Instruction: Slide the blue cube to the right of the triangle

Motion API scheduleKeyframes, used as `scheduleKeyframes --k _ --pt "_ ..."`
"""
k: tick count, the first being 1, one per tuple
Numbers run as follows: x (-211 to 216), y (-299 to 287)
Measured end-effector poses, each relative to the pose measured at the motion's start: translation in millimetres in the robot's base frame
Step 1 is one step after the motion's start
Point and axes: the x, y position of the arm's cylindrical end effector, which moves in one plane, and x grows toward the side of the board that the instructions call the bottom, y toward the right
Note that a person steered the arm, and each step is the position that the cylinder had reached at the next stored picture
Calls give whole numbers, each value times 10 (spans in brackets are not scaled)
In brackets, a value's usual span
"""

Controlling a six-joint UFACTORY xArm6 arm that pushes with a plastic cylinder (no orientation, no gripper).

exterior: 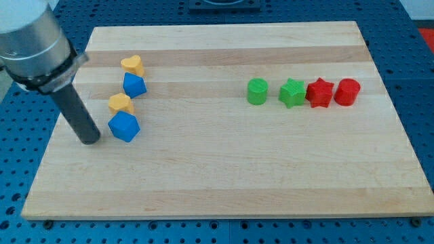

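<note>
Tip point(89, 140) beside faceted blue cube point(124, 127)

A pale wooden board point(224, 169) lies on a blue perforated surface point(415, 54) that shows on all sides of it. On the right half of the board, towards the far side, four blocks stand in a row running left to right: a green cylinder point(257, 91), set a little apart, then a green star point(292, 93), a red star point(320, 93) and a red cylinder point(347, 91), packed close together. On the far left part sits a yellow heart-shaped block point(133, 65). Nearer and slightly further left is a second yellow block point(121, 103), its shape hard to make out.
</note>
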Motion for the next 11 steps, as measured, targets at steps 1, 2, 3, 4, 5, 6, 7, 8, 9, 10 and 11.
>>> scheduleKeyframes --k 1,2,3,4,5,6,7,8,9,10,11 --pt "-104 456" --pt "-253 697" --pt "-389 790" --pt "-465 808" --pt "-551 835" --pt "-655 835" --pt "-741 835" --pt "-826 835" --pt "-859 835" --pt "-861 835" --pt "-807 839"
